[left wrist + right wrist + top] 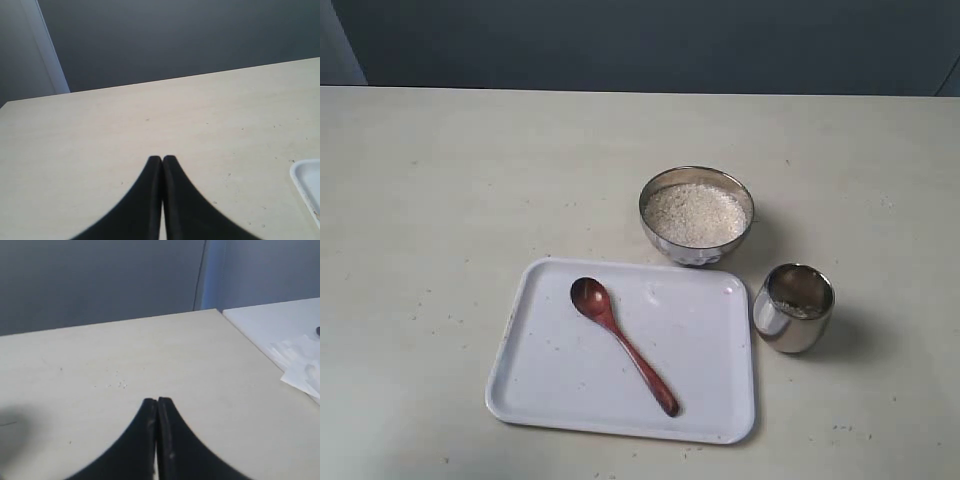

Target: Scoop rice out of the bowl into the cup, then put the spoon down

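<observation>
Pale cream tabletop fills the scene, with a dark grey wall behind it. Each wrist view shows its claw pressed closed on nothing: the left gripper has its black fingers meeting tip to tip above bare table, a corner of the white tray just showing at the edge, and the right gripper is likewise shut and empty, with a few stray grains on the table beyond it. Neither arm appears in the exterior view, so both seem well apart from the work. Further out, the spoon lies flat on the tray, scoop up and turned away from the viewer, its handle slanting toward the tray's near right corner, which leaves the slim shaft free for a pinch. The bowl stands just beyond the tray's far right edge, its rice heaped nearly to the rim. The cup stands upright just right of the tray, close to the bowl, probably so each scoop travels only a short way; some pale grains seem to lie inside it.
</observation>
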Available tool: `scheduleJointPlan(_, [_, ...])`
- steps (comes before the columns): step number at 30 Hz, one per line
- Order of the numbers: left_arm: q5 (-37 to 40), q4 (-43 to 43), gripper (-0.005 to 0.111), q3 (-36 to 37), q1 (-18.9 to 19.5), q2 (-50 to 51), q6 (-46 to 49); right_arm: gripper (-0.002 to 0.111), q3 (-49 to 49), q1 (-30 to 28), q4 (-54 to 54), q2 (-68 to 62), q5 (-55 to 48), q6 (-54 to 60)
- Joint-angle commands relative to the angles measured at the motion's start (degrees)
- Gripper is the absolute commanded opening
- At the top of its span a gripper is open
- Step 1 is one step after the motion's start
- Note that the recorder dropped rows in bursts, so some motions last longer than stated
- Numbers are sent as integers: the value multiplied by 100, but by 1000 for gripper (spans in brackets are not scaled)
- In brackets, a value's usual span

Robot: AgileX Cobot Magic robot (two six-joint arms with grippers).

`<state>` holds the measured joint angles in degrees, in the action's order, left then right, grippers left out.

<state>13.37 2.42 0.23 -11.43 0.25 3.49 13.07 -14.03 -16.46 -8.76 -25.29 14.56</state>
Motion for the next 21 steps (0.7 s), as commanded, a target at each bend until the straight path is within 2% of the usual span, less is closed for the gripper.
scheduleJointPlan(1, [-8,5,1,-23,-20,-25,-37,0,-455,-483,-378,876,-316,11])
scheduleJointPlan(5, [-8,5,1,-23,-20,-25,-37,0,-664,-532,-468,876,-449,-4])
scheduleJointPlan(13, [-8,5,1,-23,-20,-25,-37,0,-1207,-532,-326,876,-82,-43])
scheduleJointPlan(21, [-8,5,1,-23,-20,-25,-37,0,-1307,-532,571,876,154,-1079])
